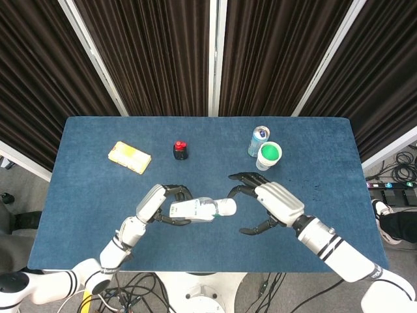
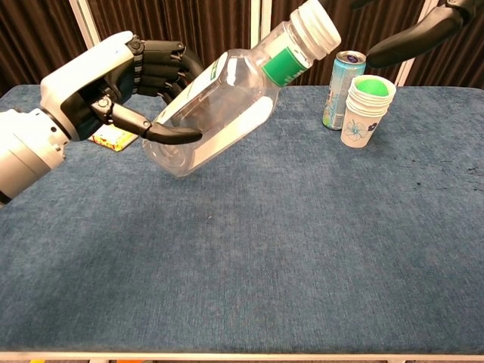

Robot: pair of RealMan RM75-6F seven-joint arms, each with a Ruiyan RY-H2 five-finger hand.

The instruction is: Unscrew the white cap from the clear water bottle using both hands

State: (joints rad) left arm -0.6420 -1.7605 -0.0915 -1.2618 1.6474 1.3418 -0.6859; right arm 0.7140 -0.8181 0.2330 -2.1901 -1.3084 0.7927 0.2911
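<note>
My left hand grips the clear water bottle around its body and holds it above the table, tilted with its neck toward the right. The white cap sits on the neck above a green label band. My right hand hangs just right of the cap with its fingers spread and nothing in them. In the chest view only dark fingertips of that hand show at the top right, apart from the cap.
At the back right of the blue table stand a drinks can and a stack of paper cups with green inside. A small red-capped black bottle and a yellow packet lie at the back left.
</note>
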